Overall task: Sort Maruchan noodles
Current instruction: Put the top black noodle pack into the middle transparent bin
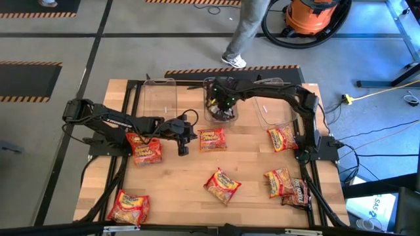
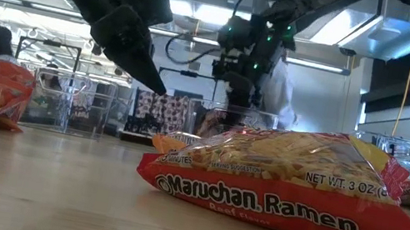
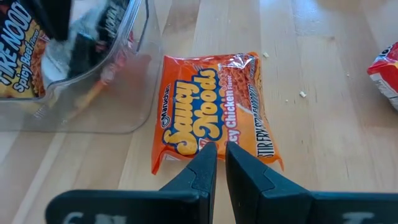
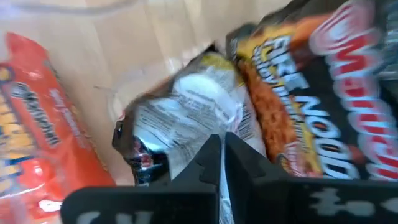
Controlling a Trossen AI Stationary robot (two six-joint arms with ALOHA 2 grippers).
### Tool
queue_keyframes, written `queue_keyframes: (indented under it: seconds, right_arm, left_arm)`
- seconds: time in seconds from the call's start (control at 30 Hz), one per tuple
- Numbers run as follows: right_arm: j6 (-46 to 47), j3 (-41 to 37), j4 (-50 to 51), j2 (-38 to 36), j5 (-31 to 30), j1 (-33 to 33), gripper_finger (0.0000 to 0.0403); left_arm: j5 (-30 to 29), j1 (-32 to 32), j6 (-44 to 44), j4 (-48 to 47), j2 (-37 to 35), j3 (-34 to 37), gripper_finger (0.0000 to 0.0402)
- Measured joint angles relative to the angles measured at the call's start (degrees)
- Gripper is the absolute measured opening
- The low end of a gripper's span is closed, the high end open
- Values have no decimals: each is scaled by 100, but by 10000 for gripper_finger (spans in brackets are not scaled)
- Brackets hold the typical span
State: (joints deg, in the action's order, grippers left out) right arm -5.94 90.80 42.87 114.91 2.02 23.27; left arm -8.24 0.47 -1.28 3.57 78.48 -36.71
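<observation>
Several Maruchan noodles packets lie flat on the wooden table, among them an orange one [image 1: 212,138] [image 3: 211,106], a red one [image 1: 144,149] and a big near one [image 2: 293,190]. My left gripper [image 1: 182,149] [image 3: 221,155] hangs shut and empty above the table, just short of the orange packet. My right gripper [image 1: 222,108] [image 4: 219,149] reaches down into the middle clear bin [image 1: 209,113]. It is shut above a packet lying pale back up [image 4: 193,106], beside a dark packet [image 4: 298,93]. My right gripper's shut fingertips stand right over the pale-backed packet [image 4: 202,127] in the bin, coming from above. Whether they touch it I cannot tell, as the fingers themselves cover the spot.
Clear bins stand left [image 1: 161,98] and right [image 1: 272,111] of the middle one along the far side. More packets lie at the right [image 1: 282,137] [image 1: 279,182] [image 1: 298,193], centre front [image 1: 222,185] and front left [image 1: 128,206]. A person's legs [image 1: 246,33] show beyond the table.
</observation>
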Motion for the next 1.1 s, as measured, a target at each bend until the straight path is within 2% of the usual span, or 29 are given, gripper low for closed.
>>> queue_keyframes:
  seconds: [0.27,0.4,0.47,0.53,0.77,0.87,0.93,1.1]
  right_arm:
    - [-39,7,100,-318,256,19,1]
    - [584,7,325,-318,472,54,15]
    - [730,7,646,-318,313,52,42]
    - [852,7,844,-318,88,76,85]
    - [1601,7,565,-201,104,117,297]
    - [1915,9,386,-48,136,111,373]
    - [2071,9,301,74,323,114,391]
    - [2282,8,354,357,319,114,350]
  left_arm:
    - [-1,0,0,7,0,0,29]
    - [-1,0,0,7,0,0,29]
    - [-1,0,0,7,0,0,29]
    - [1,0,0,7,0,0,29]
    - [7,-2,41,11,0,0,29]
    - [93,-2,60,11,0,0,29]
    - [173,-2,154,17,0,0,29]
    - [321,-2,210,44,0,0,29]
